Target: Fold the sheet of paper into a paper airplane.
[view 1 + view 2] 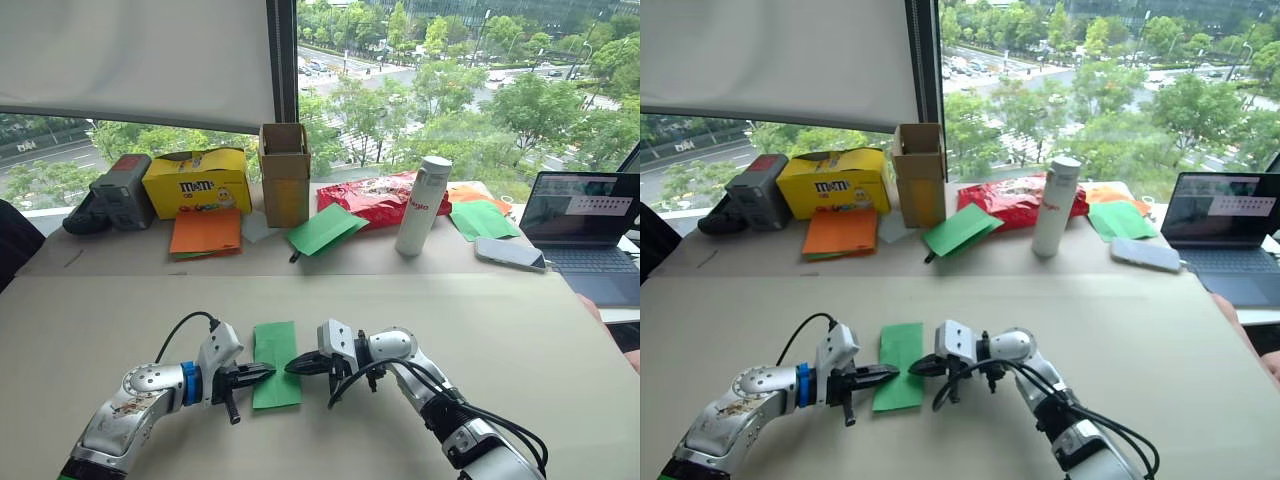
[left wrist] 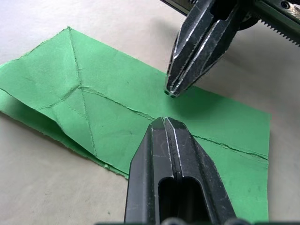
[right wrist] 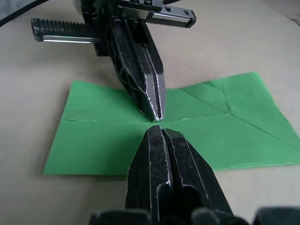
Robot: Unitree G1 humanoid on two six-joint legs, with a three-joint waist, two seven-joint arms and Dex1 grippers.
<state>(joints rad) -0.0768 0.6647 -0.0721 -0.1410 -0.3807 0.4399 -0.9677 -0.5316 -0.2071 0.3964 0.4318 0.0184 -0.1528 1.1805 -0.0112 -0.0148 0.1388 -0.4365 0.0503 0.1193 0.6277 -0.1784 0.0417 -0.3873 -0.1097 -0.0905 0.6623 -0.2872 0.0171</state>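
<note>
Two closed, empty grippers, the left gripper and right gripper, are pressed tip-to-tip on the sheet of paper lying flat on the table; the centre crease should be followed evenly.

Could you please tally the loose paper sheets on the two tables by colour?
Green: 3, the sheet of paper under the closed left gripper and right gripper, one by the cardboard box, one near the laptop.
Orange: 1 stack and 1 sheet.
Total: 5.
</note>
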